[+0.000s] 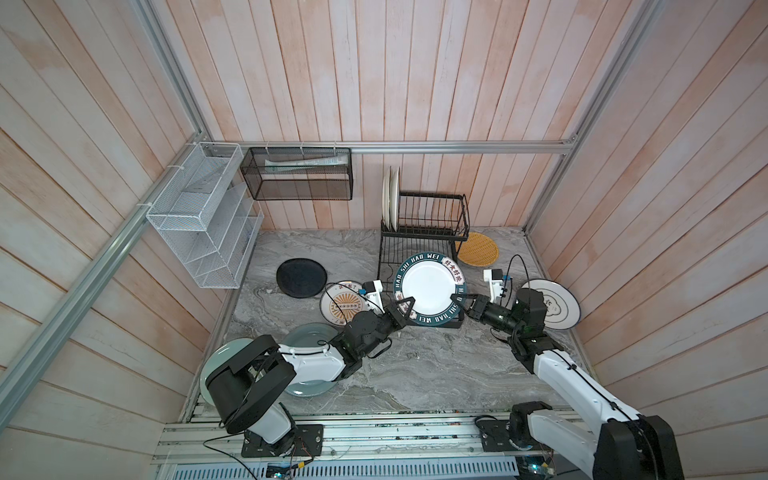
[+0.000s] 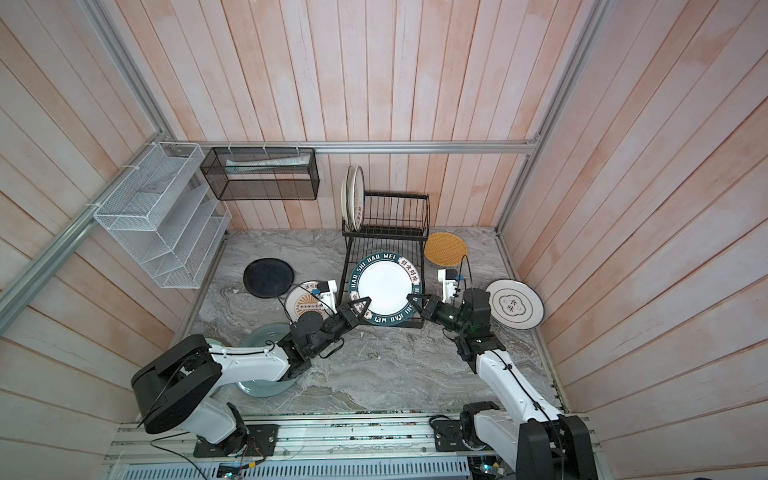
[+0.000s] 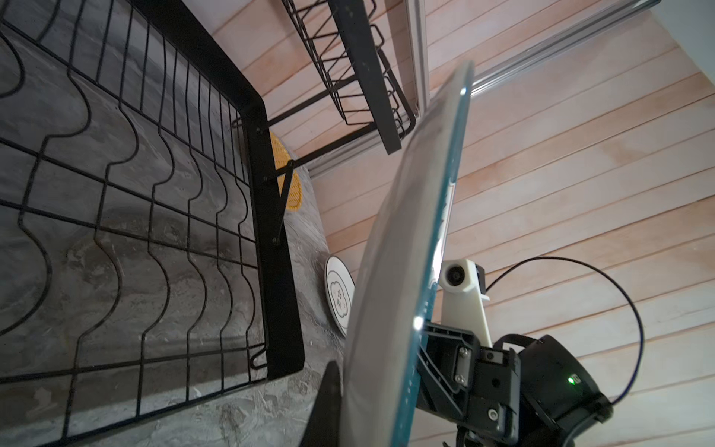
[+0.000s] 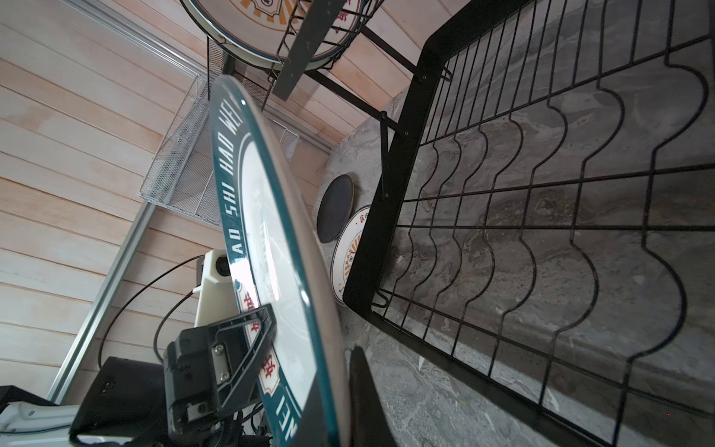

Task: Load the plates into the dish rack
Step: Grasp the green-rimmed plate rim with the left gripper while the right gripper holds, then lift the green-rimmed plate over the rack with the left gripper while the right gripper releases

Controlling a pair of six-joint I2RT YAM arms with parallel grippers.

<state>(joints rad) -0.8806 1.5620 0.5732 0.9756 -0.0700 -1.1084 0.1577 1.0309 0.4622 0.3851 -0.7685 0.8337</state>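
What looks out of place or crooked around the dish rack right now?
Nothing is spilled or broken. The lettered-rim plate is held face up above the lower tier of the dish rack, pinched at opposite rim edges by the left end effector and right end effector, not on edge in the wires.

Robot lab mock-kitchen booth, plank walls point(image 1: 415, 83), aluminium framing point(image 1: 415, 147), marble-look tabletop point(image 1: 436, 374), 2 arms point(image 1: 316, 365) bolted to base rail point(image 1: 395, 436)

Teal lettered-rim plate point(image 1: 430, 286) flat over black wire dish rack point(image 1: 424, 237) lower tier
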